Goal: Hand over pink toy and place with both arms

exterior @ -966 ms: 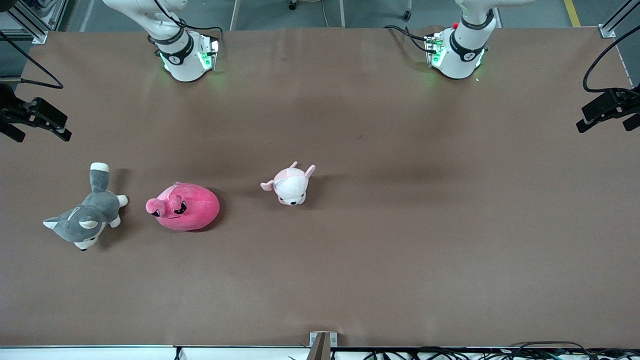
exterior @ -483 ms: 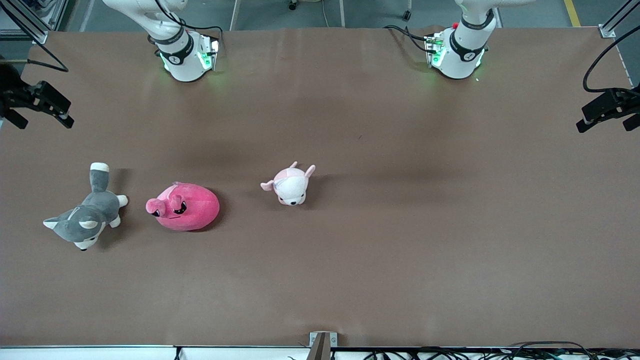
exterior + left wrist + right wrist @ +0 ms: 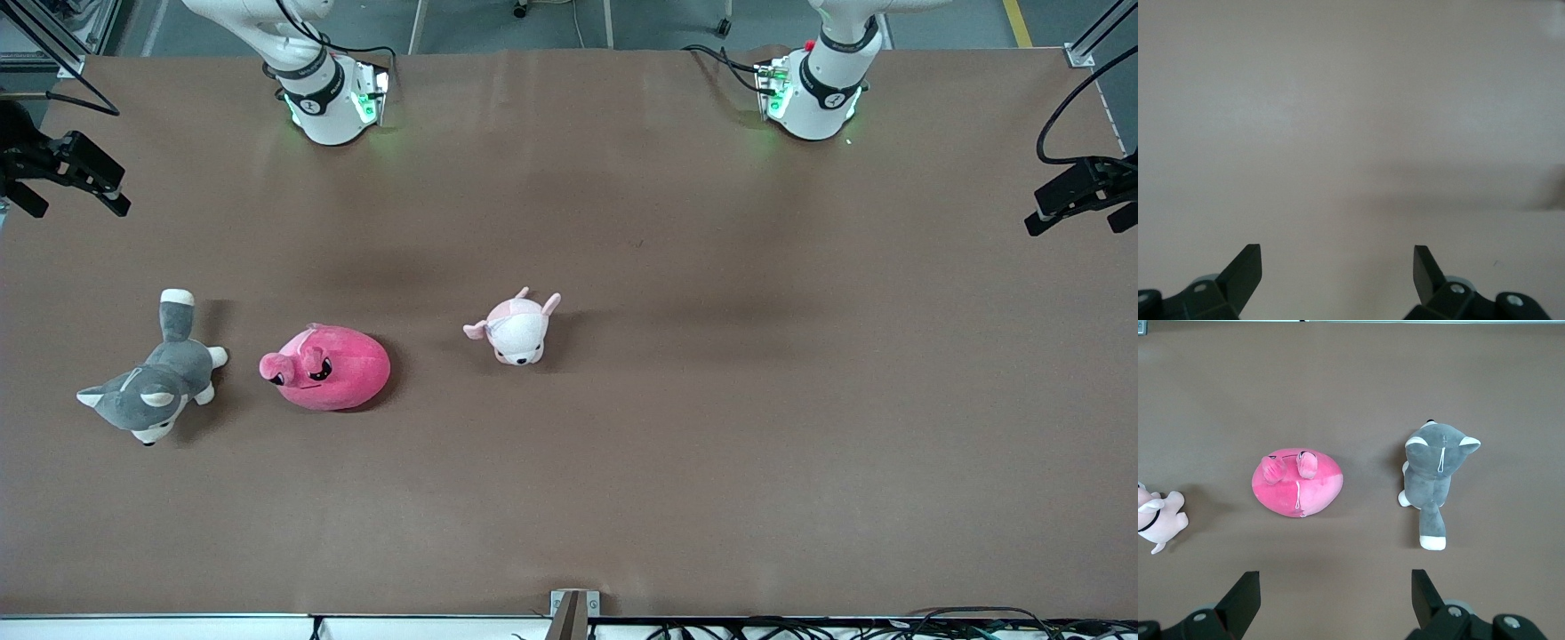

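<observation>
The pink toy (image 3: 327, 367) is a round hot-pink plush lying on the brown table, toward the right arm's end. It also shows in the right wrist view, where the pink toy (image 3: 1298, 483) lies on the table ahead of the fingers. My right gripper (image 3: 76, 200) hangs high in the air at the table's edge on the right arm's end, open and holding nothing, as my right gripper (image 3: 1336, 593) shows up close. My left gripper (image 3: 1076, 218) hangs open over the left arm's end. Under my left gripper (image 3: 1337, 270) there is only bare table.
A grey-and-white husky plush (image 3: 151, 391) lies beside the pink toy, closer to the right arm's end. A small pale pink-and-white plush (image 3: 516, 327) lies beside it toward the table's middle. The brown table (image 3: 756, 400) is bare toward the left arm's end.
My right gripper has drifted a little toward the robots' bases along the table's edge. The left gripper and all the toys have stayed put.
</observation>
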